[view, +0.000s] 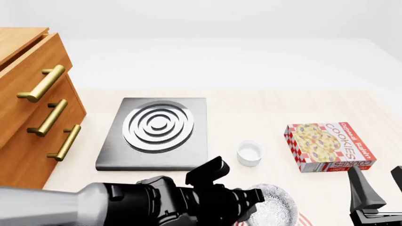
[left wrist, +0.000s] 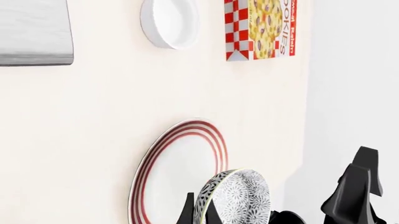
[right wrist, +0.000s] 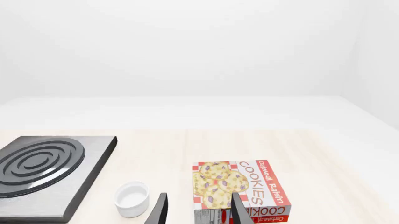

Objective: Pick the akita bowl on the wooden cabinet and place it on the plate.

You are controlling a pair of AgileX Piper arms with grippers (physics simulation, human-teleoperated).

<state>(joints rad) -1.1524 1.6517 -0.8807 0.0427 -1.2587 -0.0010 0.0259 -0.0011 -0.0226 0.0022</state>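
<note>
Desk (view: 251, 108) of pale cream wood fills the scene, with plain white walls and floor behind it and nothing else in the room. Along its left edge stands the wooden cabinet (view: 25, 117), orange-brown, with three brass bar handles. Near it lies a grey square stove plate (view: 157, 132) with silver rings. On the right lies a red-and-white checked box (view: 330, 147) printed "COOKIES" along one edge and, in smaller letters, "Oatmeal Raisin", with pictures of biscuits on top. The plate (left wrist: 181, 172), white with thin red rings, sits at the near edge of the desk, mostly hidden in the front view. Over it the left gripper (left wrist: 201, 212) is closed on the rim of the bowl (left wrist: 237, 198), which is tilted just above the plate. A small white cup (view: 249, 153) stands between stove plate and box. The right gripper (right wrist: 196, 210) hangs empty with its fingers parted, near the box.
</note>
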